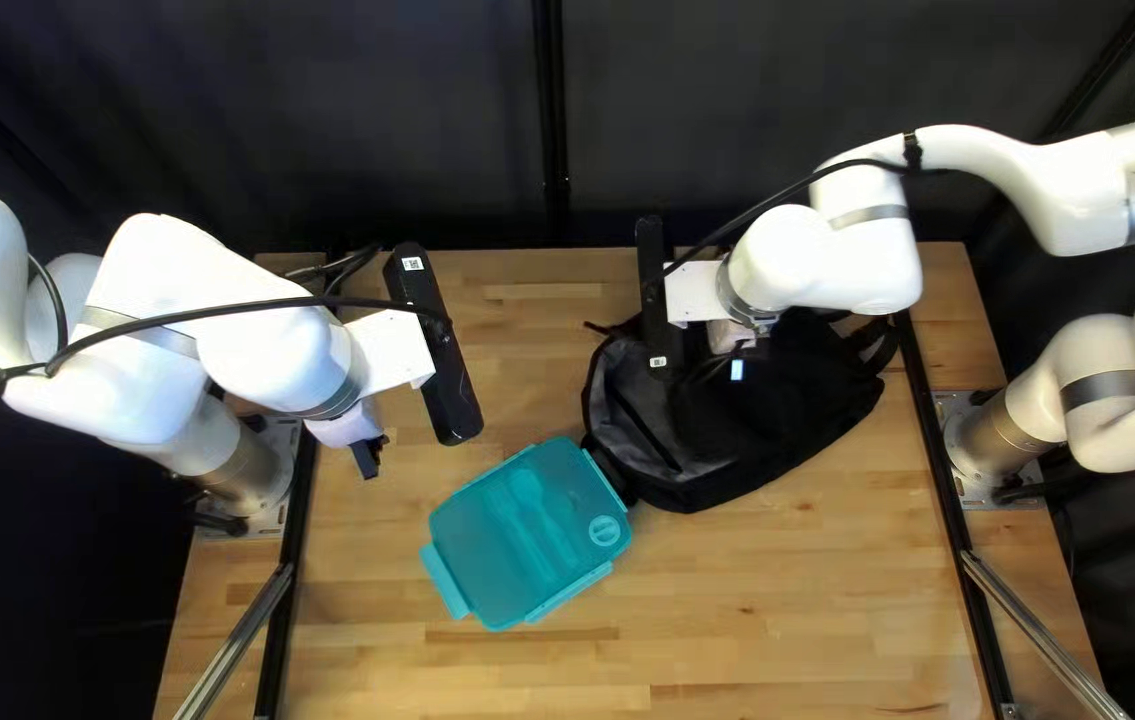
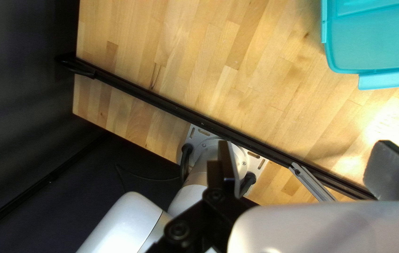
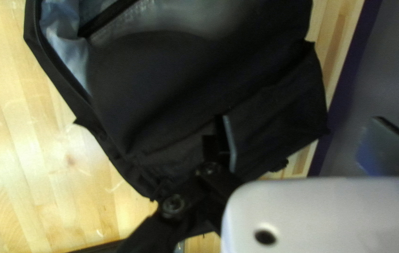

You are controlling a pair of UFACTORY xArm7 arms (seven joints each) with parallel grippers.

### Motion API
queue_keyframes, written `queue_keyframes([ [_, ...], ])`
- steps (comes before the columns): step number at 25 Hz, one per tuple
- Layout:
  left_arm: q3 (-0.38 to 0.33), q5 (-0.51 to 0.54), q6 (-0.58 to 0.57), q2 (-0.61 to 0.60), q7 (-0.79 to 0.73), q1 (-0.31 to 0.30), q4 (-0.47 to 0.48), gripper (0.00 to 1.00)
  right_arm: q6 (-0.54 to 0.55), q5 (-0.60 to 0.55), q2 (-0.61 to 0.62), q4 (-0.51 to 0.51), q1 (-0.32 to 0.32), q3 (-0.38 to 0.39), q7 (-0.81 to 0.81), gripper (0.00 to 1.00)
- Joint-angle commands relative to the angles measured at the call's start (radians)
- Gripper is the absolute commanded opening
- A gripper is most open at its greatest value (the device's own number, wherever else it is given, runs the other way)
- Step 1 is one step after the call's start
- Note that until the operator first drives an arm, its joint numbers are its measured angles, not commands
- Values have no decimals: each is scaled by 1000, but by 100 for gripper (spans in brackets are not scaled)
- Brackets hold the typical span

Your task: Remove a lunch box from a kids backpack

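Two white arms are reaching over the wooden table [image 1: 781,627], and at the left of the top left view the left gripper [image 1: 366,458] is hanging near the lunch box. Its fingers [image 2: 230,168] are standing spread in the left wrist view, which is also showing the slotted base plate [image 2: 194,136] and only part of the box. Next along, the teal lunch box [image 1: 514,547] is lying on the table, outside the backpack and just beside it; the top left view is showing its whole lid, with a round mark [image 1: 605,531] near one corner. Farther right, the black and grey backpack [image 1: 781,434] is lying slumped, and the right wrist view is revealing pale blue-grey lining [image 3: 70,51] along one edge. Above it the right gripper [image 1: 730,336] is pointing down, partly hidden in the top left view, while its own wrist view is showing the fingers [image 3: 230,143] spread wide.
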Motion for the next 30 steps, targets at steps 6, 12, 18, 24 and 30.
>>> queue_keyframes([
  [6, 0, 0, 0, 0, 0, 0, 0, 100, 169, -21, -84, 74, -11, -5, -58, 100],
  [12, 0, 0, 0, 0, 0, 0, 0, 100, 318, -41, -177, 133, -25, -12, -117, 100],
  [18, 0, 0, 0, 0, 0, 0, 0, 100, 438, -54, -254, 183, -24, 16, -122, 100],
  [24, 0, 0, 0, 0, 0, 0, 0, 100, 438, -54, -254, 183, -24, 16, -122, 100],
  [30, 0, 0, 0, 0, 0, 0, 0, 100, 438, -54, -254, 183, -24, 16, -122, 100],
])
